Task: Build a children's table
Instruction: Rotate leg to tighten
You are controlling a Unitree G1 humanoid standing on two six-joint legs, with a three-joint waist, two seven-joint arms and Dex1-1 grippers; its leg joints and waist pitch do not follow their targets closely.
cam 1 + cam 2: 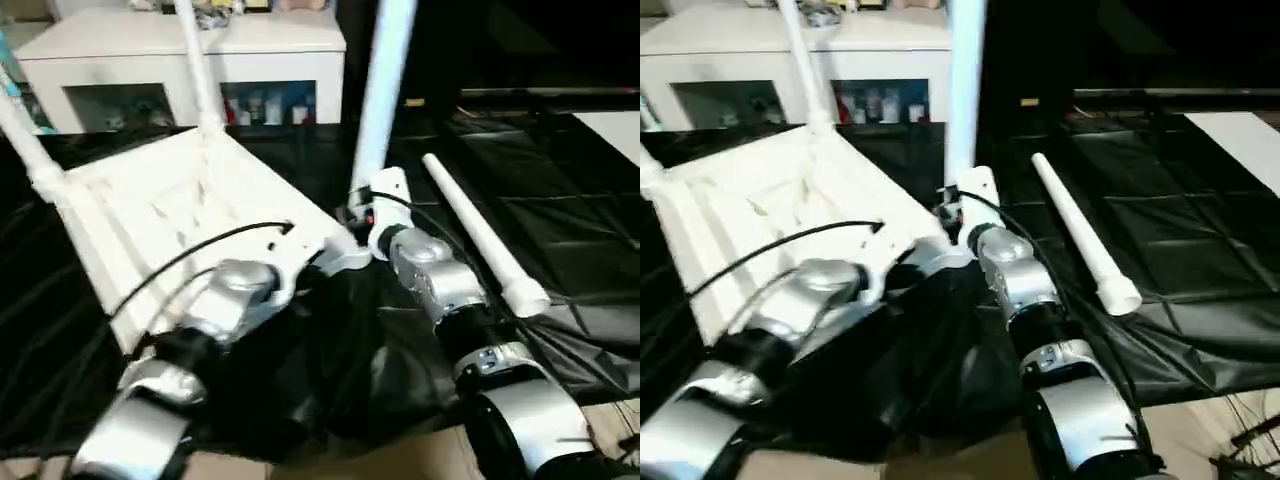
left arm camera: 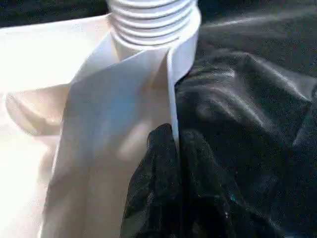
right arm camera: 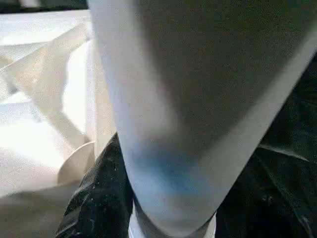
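Four white legs can be counted. Two stand in the far corner sockets of the upturned children's table (image 1: 170, 215): the far left leg (image 1: 25, 140) and the far right leg (image 1: 197, 65). A third leg (image 1: 385, 90) rises upright at the near right corner, and a loose leg (image 1: 485, 240) lies flat on the black-draped tabletop (image 1: 560, 200), well apart to the right. The table rests on that black cloth with its ribbed underside up, tilted, in front of one white cabinet (image 1: 180, 60) with glass doors.

Two silver arms reach in from below. The left tool (image 2: 171, 163) is pinched nearly closed on the thin edge wall of the table beside the near right corner; the left wrist view shows its black fingers (image 2: 148, 193) either side of that wall, and just beyond them the threaded end (image 2: 153, 20) of a leg sitting at the socket, a detail the head views cannot give. The right tool (image 1: 365, 215) stands about half open around the lower part of the third leg, and appears to hold it. From the right wrist the leg is seen up close, with the ribbed underside (image 3: 44, 99) to one side and black cloth around it. The head views alone show the loose leg and the cabinet.
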